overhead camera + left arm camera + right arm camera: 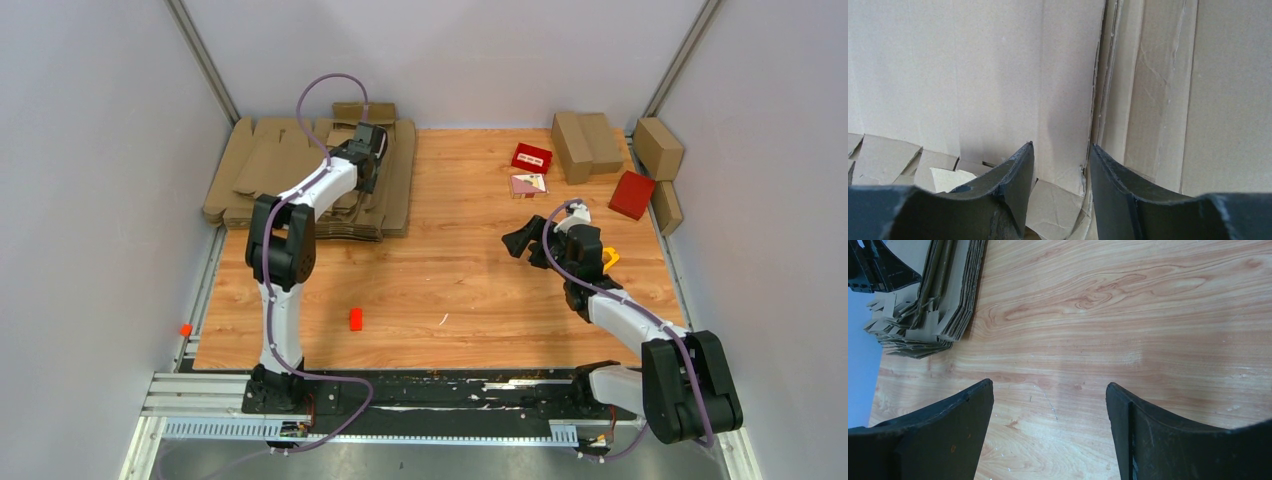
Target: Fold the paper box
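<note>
The box point(973, 75), a flat brown sheet, is lying atop a stack point(255, 170) of like sheets at the far left corner of the counter point(450, 290). The left jaws are hovering close over it, narrowly spread astride a sheet edge and pinching nothing that shows. The right jaws are gaping wide over bare wood right of the counter's middle. The sheet is looking light, thin and bendy, probably prone to buckling at its creases, so gripping one free edge alone is seeming wisest.
</note>
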Controlling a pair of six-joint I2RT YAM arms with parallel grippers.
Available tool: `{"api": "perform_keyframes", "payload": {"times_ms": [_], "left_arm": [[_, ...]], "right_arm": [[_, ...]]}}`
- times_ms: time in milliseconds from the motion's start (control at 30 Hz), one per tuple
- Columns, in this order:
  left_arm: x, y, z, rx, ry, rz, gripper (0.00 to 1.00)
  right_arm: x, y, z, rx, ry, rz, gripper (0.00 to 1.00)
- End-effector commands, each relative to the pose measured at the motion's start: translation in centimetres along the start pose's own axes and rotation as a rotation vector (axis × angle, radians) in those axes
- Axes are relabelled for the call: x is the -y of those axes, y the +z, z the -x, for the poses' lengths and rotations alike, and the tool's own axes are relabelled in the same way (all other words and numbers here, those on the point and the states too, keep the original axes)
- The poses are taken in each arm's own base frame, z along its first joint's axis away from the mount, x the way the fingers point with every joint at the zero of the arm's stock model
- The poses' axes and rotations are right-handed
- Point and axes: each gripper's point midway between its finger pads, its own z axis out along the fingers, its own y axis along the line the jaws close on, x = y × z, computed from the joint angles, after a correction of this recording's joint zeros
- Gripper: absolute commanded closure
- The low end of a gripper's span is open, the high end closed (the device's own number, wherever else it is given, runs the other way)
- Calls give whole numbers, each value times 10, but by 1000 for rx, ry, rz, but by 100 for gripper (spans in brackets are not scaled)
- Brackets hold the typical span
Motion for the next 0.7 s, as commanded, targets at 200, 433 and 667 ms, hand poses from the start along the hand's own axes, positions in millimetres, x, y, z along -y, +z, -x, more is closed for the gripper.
{"api": "perform_keyframes", "payload": {"times_ms": [200, 433, 667], "left_arm": [[-11, 1, 11, 9, -10, 46, 56], [-5, 2, 11, 6, 2, 9, 41], [-7, 6, 7, -13, 8, 28, 37]], "right_arm": [[-16, 2, 21, 51, -40, 43, 18], [-16, 2, 22, 51, -41, 44, 18], [-15, 2, 21, 47, -40, 43, 18]]}}
